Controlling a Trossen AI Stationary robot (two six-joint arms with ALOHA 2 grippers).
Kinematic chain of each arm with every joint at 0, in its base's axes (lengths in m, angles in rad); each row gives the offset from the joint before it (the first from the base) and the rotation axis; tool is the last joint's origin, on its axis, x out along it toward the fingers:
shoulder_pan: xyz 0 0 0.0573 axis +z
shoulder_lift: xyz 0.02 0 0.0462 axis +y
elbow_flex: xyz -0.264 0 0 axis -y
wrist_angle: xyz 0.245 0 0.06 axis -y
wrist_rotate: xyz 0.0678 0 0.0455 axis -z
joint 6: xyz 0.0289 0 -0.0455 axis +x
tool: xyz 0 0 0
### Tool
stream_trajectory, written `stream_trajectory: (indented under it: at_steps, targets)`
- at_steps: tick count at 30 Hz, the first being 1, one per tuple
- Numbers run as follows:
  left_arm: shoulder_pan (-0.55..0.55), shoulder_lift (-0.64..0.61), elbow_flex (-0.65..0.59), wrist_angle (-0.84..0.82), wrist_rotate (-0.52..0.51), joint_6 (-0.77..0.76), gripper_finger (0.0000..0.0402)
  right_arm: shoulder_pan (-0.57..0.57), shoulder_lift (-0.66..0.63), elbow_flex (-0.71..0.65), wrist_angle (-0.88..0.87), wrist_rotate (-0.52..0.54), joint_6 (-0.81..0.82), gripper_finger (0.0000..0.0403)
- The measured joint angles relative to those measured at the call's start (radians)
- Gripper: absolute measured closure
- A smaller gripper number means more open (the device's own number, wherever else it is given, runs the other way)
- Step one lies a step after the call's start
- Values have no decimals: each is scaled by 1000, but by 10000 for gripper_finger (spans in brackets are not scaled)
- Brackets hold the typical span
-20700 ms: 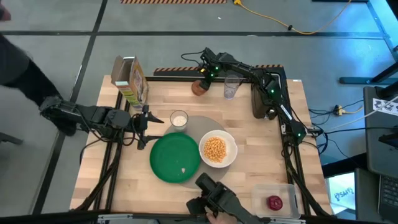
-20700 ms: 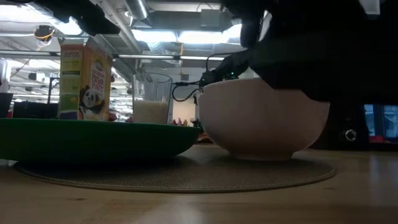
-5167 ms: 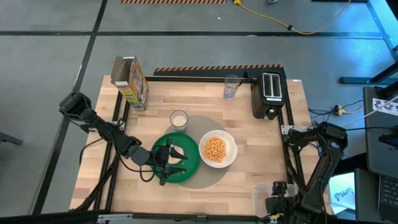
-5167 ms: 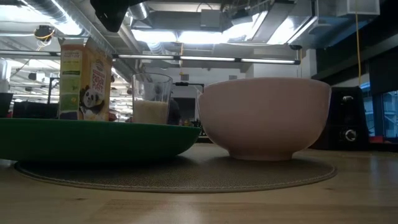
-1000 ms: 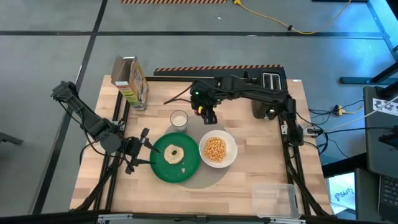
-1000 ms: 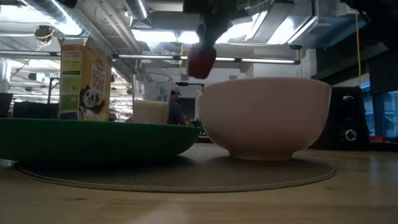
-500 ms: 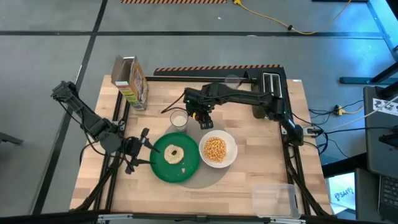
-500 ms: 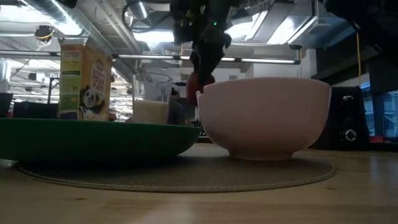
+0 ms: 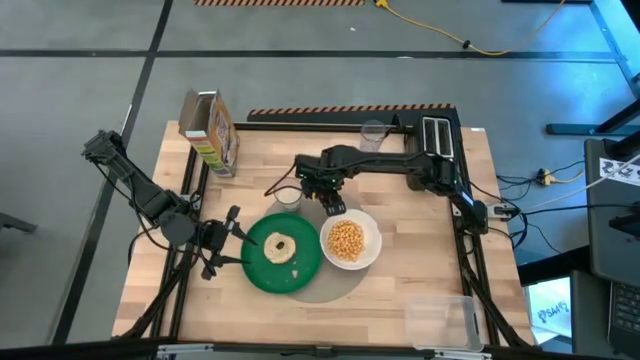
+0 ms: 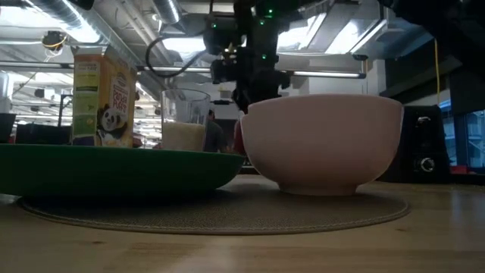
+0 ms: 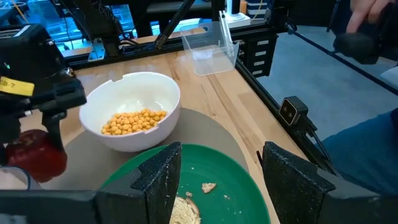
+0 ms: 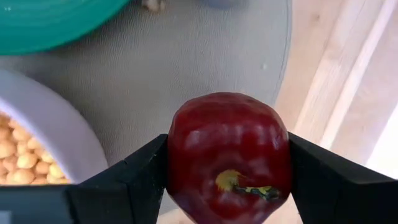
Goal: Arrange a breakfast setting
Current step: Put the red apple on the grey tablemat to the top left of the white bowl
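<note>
My right gripper [image 9: 331, 198] is shut on the red apple [image 12: 229, 155] low over the round grey mat [image 9: 335, 283], between the small milk glass [image 9: 287, 193] and the white bowl [image 9: 349, 240] of cereal. The apple also shows in the left wrist view [image 11: 37, 152]. The pale bagel [image 9: 279, 248] lies flat on the round green plate [image 9: 300, 275], which rests on the mat. My left gripper [image 9: 238, 240] is open and empty at the plate's left edge. The spoon is out of view. My right gripper pinches the apple's two opposite sides [image 12: 180, 162] between its two fingers [image 12: 134, 180]. The fingers come from above, pointing down. The apple is upright, its stem end [image 12: 245, 186] facing up. Whether its underside touches the mat, I cannot tell.
A cereal box [image 9: 210, 130] stands at the far left, an empty glass [image 9: 373, 135] and a toaster [image 9: 430, 150] at the far right. A clear plastic container [image 9: 440, 320] sits at the near right corner. A person's hand [image 11: 367, 25] shows beyond the table.
My right gripper has carried the apple down and toward the table's near edge, from above the bowl's rim to low over the mat between the milk glass and the bowl. It has stayed shut on the apple.
</note>
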Motion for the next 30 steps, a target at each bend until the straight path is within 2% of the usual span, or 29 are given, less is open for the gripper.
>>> stream_trajectory:
  at_steps: [30]
  targets:
    - [0,0,0,3,-1,-4,191,1,-6,-148,171,-28,8,141]
